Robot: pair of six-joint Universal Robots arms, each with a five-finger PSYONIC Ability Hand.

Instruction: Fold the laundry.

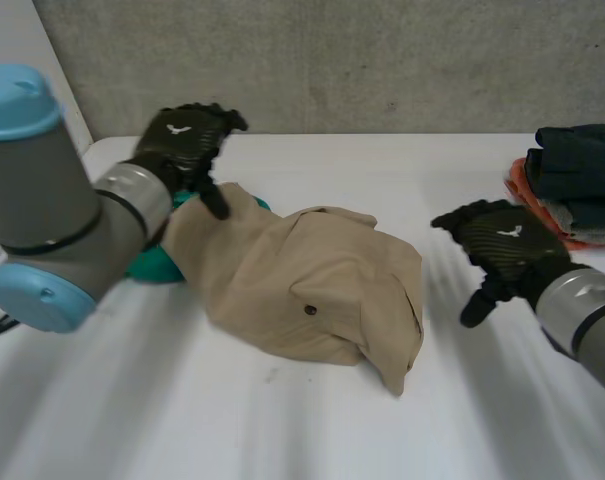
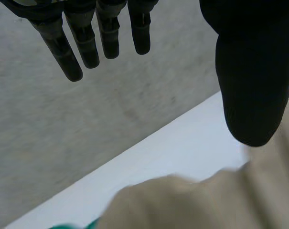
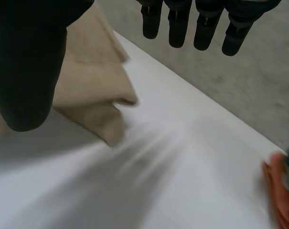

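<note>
At a white table [image 1: 282, 430] before a grey wall [image 1: 382, 60] — hovering the left hand [image 1: 182, 140], fingers spread and empty, at the far corner of the crumpled tan garment [image 1: 312, 280] mid-table; holding the right hand [image 1: 502, 240] likewise spread, beside it over bare table.

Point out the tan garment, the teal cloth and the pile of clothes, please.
tan garment [image 1: 312, 268]: head view, on its middle, just above the dark button.
teal cloth [image 1: 156, 268]: head view, on the part peeking out from under the garment.
pile of clothes [image 1: 579, 165]: head view, on the dark top piece.
</note>
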